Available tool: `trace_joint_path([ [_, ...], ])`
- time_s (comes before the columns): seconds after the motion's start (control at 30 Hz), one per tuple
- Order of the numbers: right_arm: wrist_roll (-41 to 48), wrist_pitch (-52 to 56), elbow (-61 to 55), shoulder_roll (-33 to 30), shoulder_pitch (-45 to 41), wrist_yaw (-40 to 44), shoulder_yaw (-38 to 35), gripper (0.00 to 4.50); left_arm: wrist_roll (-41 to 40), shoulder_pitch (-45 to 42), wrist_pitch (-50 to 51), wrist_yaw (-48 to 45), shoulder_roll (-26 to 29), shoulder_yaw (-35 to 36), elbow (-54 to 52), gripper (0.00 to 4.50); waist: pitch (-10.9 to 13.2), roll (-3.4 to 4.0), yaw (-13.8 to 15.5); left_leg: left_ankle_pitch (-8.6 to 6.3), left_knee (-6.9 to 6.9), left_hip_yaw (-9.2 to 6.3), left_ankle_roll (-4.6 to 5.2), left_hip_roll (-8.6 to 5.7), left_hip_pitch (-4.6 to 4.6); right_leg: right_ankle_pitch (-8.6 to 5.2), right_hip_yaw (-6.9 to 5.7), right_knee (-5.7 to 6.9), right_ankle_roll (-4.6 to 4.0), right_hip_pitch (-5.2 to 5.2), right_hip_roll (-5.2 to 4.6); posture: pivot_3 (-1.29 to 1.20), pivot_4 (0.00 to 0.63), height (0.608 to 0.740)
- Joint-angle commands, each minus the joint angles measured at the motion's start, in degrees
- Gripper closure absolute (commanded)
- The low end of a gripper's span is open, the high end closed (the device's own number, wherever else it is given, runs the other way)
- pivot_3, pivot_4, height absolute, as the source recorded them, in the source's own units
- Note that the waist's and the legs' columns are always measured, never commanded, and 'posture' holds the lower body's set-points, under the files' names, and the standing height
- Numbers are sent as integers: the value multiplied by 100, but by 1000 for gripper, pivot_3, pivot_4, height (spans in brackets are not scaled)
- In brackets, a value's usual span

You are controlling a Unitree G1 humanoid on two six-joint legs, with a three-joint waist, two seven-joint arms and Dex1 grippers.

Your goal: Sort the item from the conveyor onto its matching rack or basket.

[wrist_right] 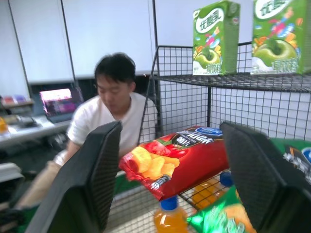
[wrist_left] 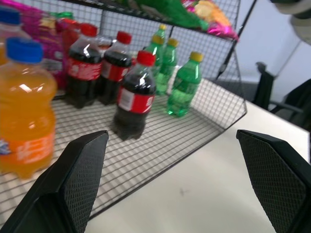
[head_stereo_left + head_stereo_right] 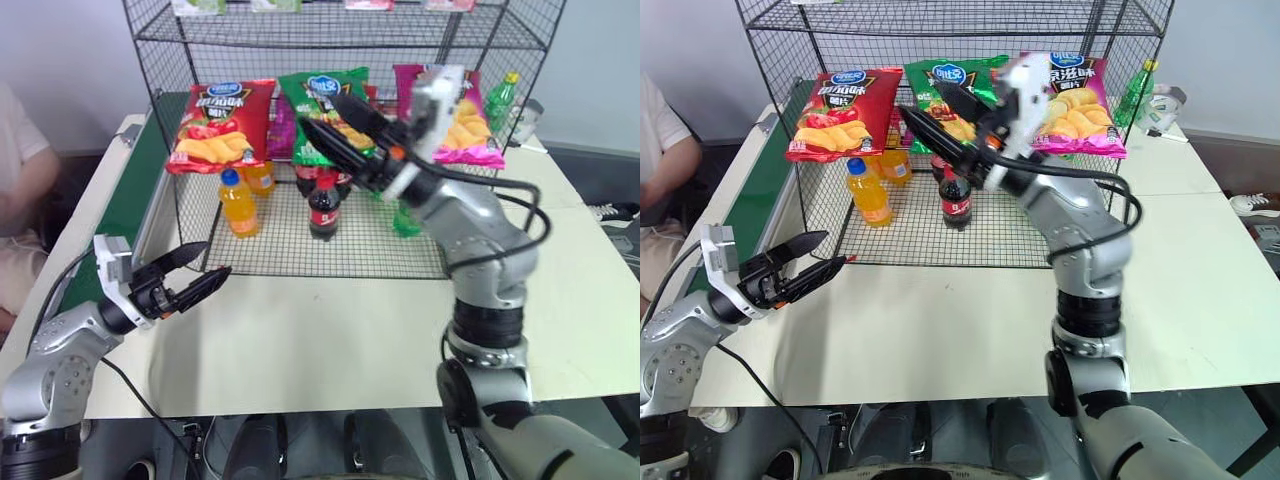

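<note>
Tools both stand open and empty: our left tool [image 3: 190,275] hovers low over the white surface [image 3: 330,340], our right tool [image 3: 335,125] is raised before the black wire rack [image 3: 300,40]. Beyond it the green crisp bag [image 3: 318,105] lies on its tier between red and magenta bags; we should draw the right tool back cleanly, clear of the wire.

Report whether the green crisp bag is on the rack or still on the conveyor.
On the rack. The green crisp bag lies on a rack tier between the red and magenta bags; the right gripper, open, holds nothing.
</note>
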Motion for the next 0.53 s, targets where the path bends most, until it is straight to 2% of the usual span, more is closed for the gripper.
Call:
trace_joint_path([
  [0.03,813,321,-697,-575,515,366,-394,1167,-240,85,185,76,243,349,-355,0,0,0,23,0,-2,0,0,0,-1,0,1,0,0,-2,0,0,150,739],
  [0.17,1286,384,-1207,-1786,1937,1296,-763,1167,-24,338,294,322,582,616,-490,0,0,0,53,-2,-10,-1,4,0,-1,-1,0,-11,0,1,0,0,150,739],
  [0.3,1240,108,-941,-2632,2691,1795,-1191,1167,286,390,243,757,795,873,-386,0,2,3,13,-3,-4,2,6,0,6,0,5,-9,0,7,2,0,150,739],
  [0.4,774,-453,-560,-3076,3118,2204,-1221,1167,412,409,141,624,949,918,-125,0,1,2,29,-3,-3,-2,6,2,25,0,6,-8,-1,28,12,0,150,739],
  [0.53,561,-902,-64,-3152,3225,2268,-1217,1167,785,303,-384,413,1025,857,337,0,1,1,37,-3,-1,0,6,1,28,-1,6,-12,-2,35,13,0,150,739],
])
